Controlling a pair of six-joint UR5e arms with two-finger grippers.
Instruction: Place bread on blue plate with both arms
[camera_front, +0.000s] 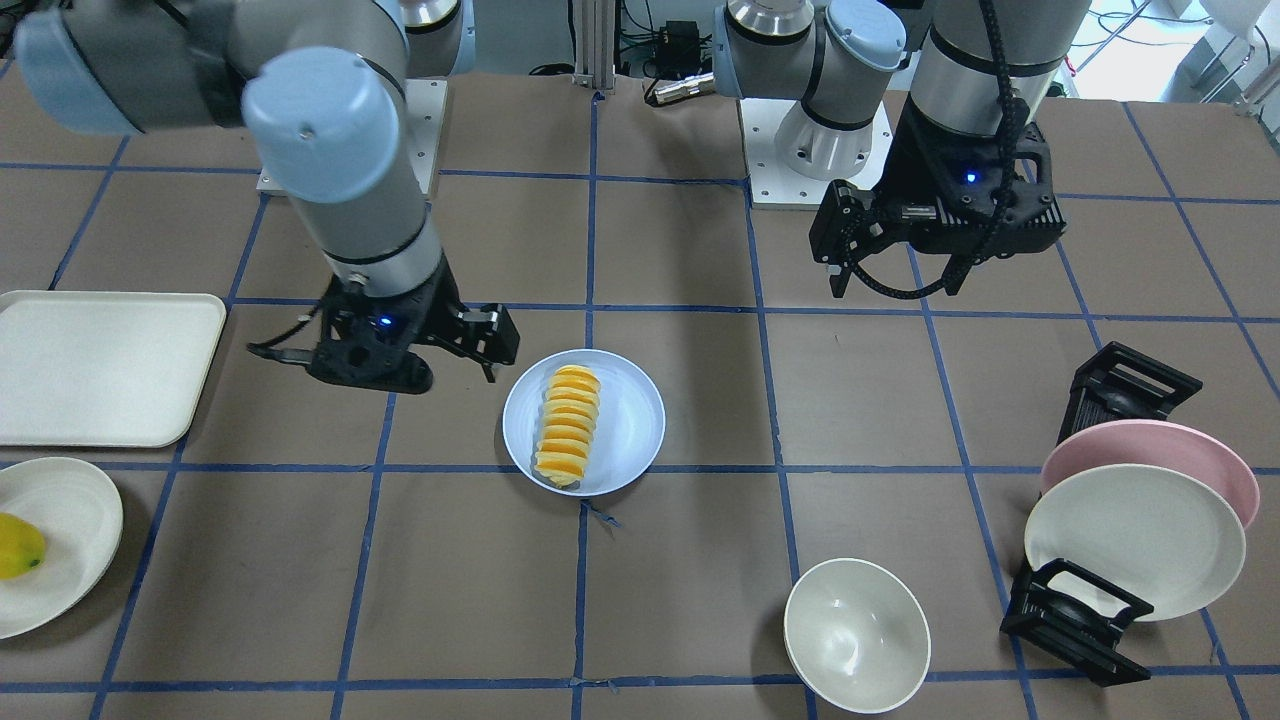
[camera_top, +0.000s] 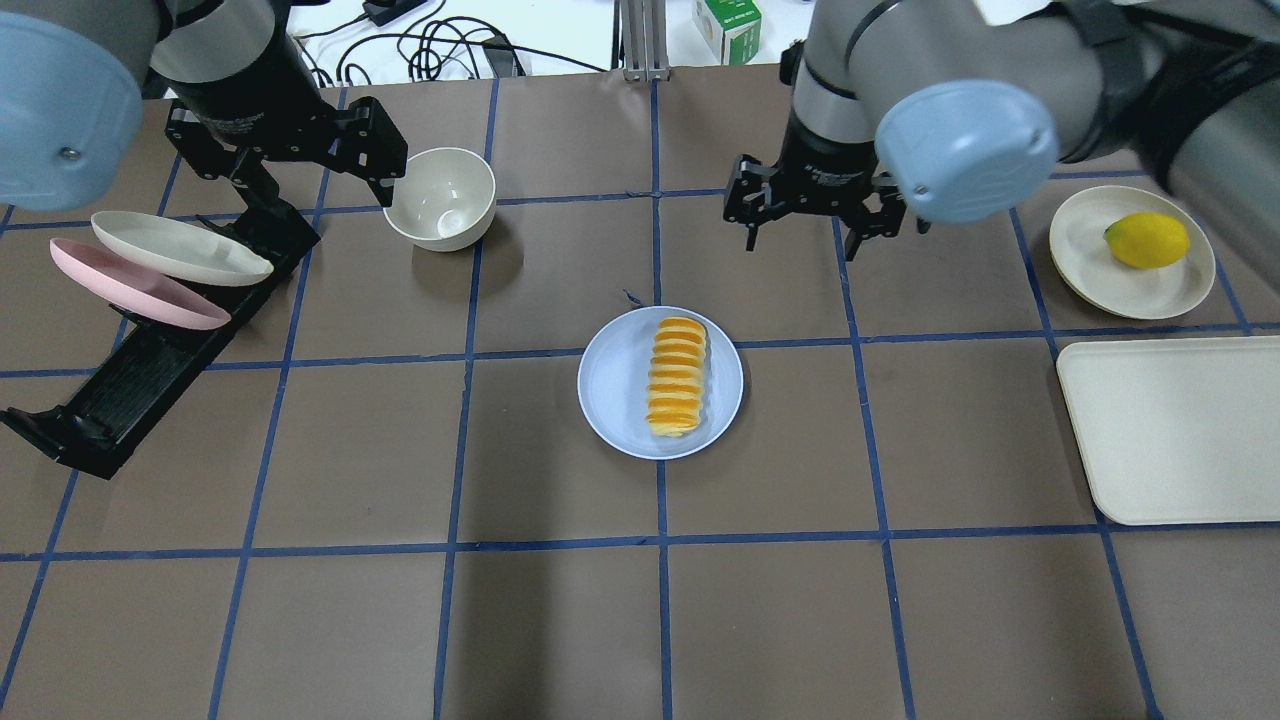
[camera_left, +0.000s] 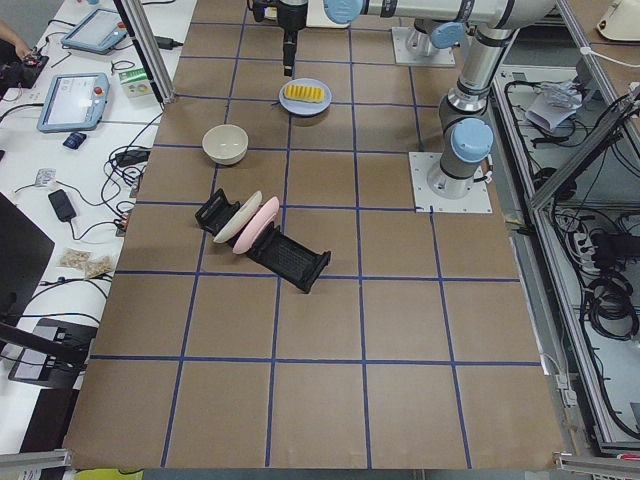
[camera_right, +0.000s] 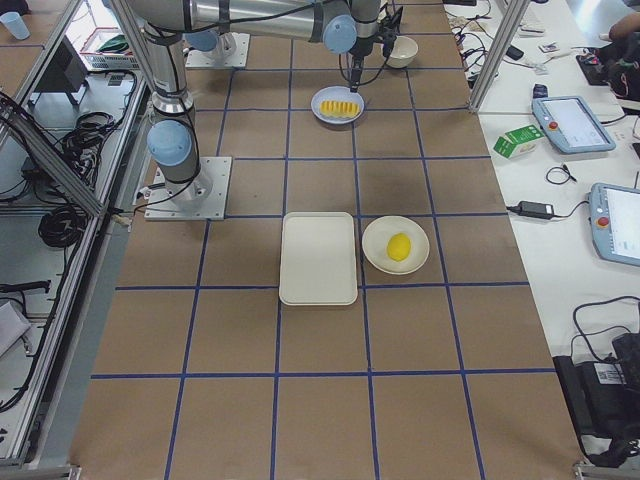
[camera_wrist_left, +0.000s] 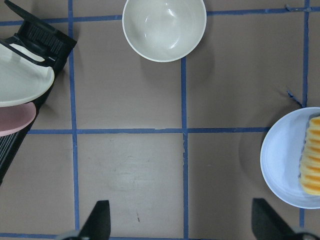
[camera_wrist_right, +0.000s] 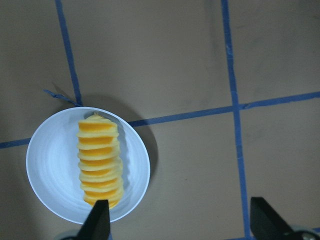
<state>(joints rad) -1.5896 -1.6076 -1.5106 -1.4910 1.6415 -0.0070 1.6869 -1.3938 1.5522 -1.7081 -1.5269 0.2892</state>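
The bread (camera_top: 677, 378), a sliced yellow-orange loaf, lies along the blue plate (camera_top: 615, 385) at the table's middle. Both also show in the front view, the bread (camera_front: 567, 425) on the plate (camera_front: 630, 420). My right gripper (camera_top: 803, 240) is open and empty, raised beyond the plate toward the far side; its wrist view shows the bread (camera_wrist_right: 100, 160) on the plate (camera_wrist_right: 50, 160) below left. My left gripper (camera_top: 320, 190) is open and empty, raised at the far left near the bowl. Its wrist view catches the plate's (camera_wrist_left: 280, 160) edge at right.
A white bowl (camera_top: 440, 195) stands far left of centre. A black dish rack (camera_top: 150, 350) holds a pink plate (camera_top: 135, 290) and a cream plate (camera_top: 180, 248). At right lie a cream plate (camera_top: 1080, 250) with a yellow fruit (camera_top: 1147, 240) and a cream tray (camera_top: 1180, 430).
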